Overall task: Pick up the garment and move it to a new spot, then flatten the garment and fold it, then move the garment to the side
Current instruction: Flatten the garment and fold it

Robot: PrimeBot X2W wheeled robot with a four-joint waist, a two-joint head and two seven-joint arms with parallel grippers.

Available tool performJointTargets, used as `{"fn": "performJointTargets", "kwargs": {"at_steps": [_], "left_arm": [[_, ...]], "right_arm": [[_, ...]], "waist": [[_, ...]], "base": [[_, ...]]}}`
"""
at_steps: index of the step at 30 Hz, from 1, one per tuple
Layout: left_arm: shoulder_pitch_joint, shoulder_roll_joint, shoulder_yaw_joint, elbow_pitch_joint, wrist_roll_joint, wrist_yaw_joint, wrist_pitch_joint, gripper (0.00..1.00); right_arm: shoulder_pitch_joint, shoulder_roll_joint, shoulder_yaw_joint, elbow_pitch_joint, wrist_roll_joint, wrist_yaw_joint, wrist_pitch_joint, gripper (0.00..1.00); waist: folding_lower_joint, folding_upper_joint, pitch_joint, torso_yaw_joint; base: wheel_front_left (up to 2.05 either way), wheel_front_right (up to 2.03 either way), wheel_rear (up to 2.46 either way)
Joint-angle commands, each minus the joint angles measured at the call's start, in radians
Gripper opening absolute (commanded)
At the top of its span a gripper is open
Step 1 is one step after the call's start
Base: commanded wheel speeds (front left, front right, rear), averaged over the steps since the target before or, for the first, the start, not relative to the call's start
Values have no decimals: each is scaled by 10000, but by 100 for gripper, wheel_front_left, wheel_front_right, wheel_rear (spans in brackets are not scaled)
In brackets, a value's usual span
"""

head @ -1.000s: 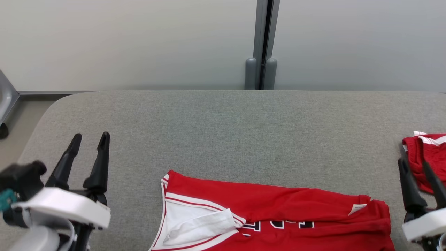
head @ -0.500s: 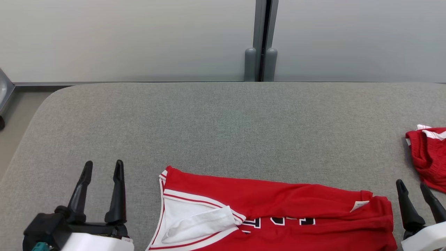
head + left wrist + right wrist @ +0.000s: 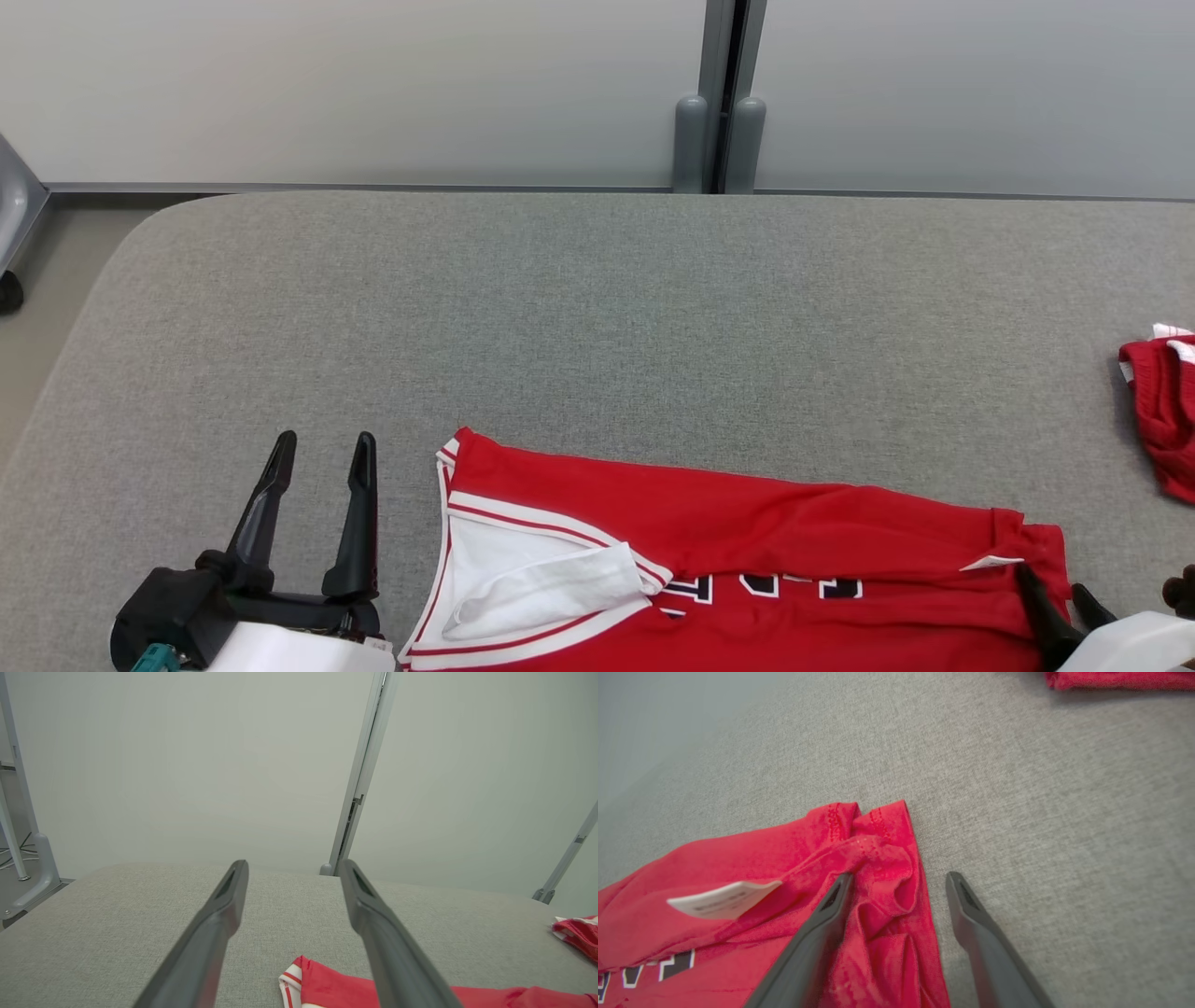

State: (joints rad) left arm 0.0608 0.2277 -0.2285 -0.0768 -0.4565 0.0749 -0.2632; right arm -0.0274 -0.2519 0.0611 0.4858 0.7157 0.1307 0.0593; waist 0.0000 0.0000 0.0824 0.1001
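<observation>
Head view has the red jersey point(image 3: 747, 523) lying along the near edge of the grey surface point(image 3: 597, 308), white-trimmed opening toward the left, its right end rumpled and a white label point(image 3: 724, 898) sticking out. Another red cloth point(image 3: 1162, 411) sits well apart at the right edge. From where I stand, the step looks like taking hold of the jersey's two ends, so that it can be lifted or pulled flat. To do that well, each gripper should close on a thin edge of cloth and not a thick bunch, low to the surface, and both should pull evenly so the shirt does not twist. The right gripper point(image 3: 900, 877) has its fingers apart, straddling the bunched right corner: one finger is over the cloth, the other over bare surface. I cannot tell whether it touches, and it holds nothing. The left gripper point(image 3: 324, 439) is also spread and empty, over bare surface just beside the jersey's left end.
</observation>
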Motion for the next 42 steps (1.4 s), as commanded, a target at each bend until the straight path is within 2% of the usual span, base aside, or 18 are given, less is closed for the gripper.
{"fn": "performJointTargets", "kwargs": {"at_steps": [1,8,9,10,17,21,31,36,42], "left_arm": [[-137,-43,55,47,138,-79,-14,100],[-190,-254,255,274,381,-352,-15,100],[-199,-275,277,298,396,-384,-15,100],[-209,-329,306,344,463,-437,-15,100],[-193,-446,398,457,581,-549,-15,100],[-176,-486,471,440,628,-558,-15,100],[-158,-625,588,443,762,-660,-15,100],[-4,-689,602,514,798,-746,-15,100],[97,-731,609,651,792,-830,-15,100]], "right_arm": [[-6,92,25,250,110,4,216,100],[-31,506,1053,191,1141,38,938,100],[-25,495,1166,140,1282,38,931,47],[-31,388,1321,96,1424,38,843,0],[-415,-169,1488,-332,1727,12,-20,0],[-631,-523,1541,-593,1941,12,-49,0],[-1210,-1974,882,-552,1922,6,84,0],[-1296,-2106,802,-945,2080,6,460,0],[-1076,-1811,973,-2434,2731,6,1084,0]], "waist": [[0,0,46,61],[0,0,114,200],[0,0,112,217],[0,0,110,237],[0,0,125,175],[0,0,144,47],[0,0,101,-310],[0,0,-44,-342],[0,0,-243,-165]], "base": [[0,0,0],[0,0,0],[0,0,0],[0,0,0],[0,0,0],[0,0,0],[0,0,0],[0,0,0],[0,0,0]]}}
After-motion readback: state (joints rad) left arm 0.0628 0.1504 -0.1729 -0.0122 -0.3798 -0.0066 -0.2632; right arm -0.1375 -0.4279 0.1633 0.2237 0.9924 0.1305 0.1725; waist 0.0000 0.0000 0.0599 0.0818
